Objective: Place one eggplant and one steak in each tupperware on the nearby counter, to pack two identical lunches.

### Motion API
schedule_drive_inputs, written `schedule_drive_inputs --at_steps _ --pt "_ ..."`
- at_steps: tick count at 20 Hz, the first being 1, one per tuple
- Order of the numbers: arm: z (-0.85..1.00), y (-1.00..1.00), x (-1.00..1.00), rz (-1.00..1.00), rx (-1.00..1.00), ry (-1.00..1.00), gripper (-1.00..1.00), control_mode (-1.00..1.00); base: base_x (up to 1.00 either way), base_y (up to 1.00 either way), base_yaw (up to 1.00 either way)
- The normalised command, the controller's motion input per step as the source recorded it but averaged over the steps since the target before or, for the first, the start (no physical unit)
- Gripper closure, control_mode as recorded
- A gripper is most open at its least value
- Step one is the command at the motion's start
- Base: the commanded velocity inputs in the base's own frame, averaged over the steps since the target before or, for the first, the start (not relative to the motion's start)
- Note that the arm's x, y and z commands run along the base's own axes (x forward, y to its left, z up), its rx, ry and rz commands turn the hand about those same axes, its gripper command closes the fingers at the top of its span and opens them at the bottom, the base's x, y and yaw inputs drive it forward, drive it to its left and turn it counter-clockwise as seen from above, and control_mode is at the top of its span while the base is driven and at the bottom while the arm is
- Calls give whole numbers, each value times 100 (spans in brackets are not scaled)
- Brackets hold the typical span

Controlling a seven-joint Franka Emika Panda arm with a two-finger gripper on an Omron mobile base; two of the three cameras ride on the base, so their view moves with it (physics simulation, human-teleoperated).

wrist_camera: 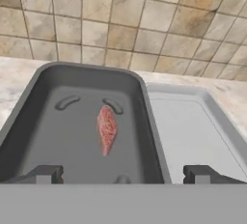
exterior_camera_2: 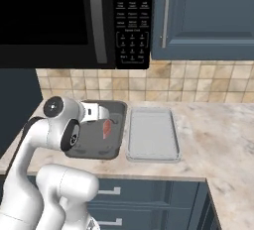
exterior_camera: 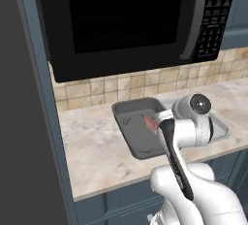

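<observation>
Nearest, in the hand view: fingers [wrist_camera: 123, 174] spread wide, pinching nothing, two dark tips [wrist_camera: 44, 174] apart at the bottom edge, poised over the near end of the dark tub [wrist_camera: 21, 124].

Below the fingers, on the dark tub's floor: one red, marbled steak [wrist_camera: 106, 130], lying flat and lengthwise near the middle, clear of the walls. Two short curved ridges moulded into the floor just past the steak.

Just beside the dark tub, long sides next to each other, whether touching or not hard to tell: the pale tray [wrist_camera: 219, 117], shallower, nothing seen in it.

Under both containers: beige, veined tabletop [wrist_camera: 12, 76], running back to a tan tiled wall [wrist_camera: 125, 20].

From the left base view: white arm [exterior_camera: 191, 134] bent over the tabletop's [exterior_camera: 92, 151] front edge, wrist hiding much of the tray; dark tub [exterior_camera: 127, 117] behind it with the steak [exterior_camera: 150, 123] partly visible beside the wrist. Higher up, a black microwave [exterior_camera: 121, 20].

From the right base view: arm [exterior_camera_2: 62, 125] at the left, reaching over the dark tub [exterior_camera_2: 99, 147]; steak [exterior_camera_2: 106, 128] inside, toward the tub's right side. Pale tray [exterior_camera_2: 152, 136] to the right of the tub. Blue-grey drawers [exterior_camera_2: 149, 199] with silver handles below the tabletop [exterior_camera_2: 218, 140]; a blue cabinet door [exterior_camera_2: 208, 16] above, beside the microwave [exterior_camera_2: 64, 16].
</observation>
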Motion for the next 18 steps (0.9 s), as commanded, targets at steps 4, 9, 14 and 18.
schedule_drive_inputs --at_steps 4,9,14,18 --pt "18 0 -87 6 0 -6 -100 -100 0 0 0" --pt "23 -1 -81 14 0 -1 -100 -100 0 0 0" --pt "5 -2 -84 20 0 0 -100 -100 0 0 0" --pt "0 -1 -45 13 0 0 -100 100 -50 -2 14"
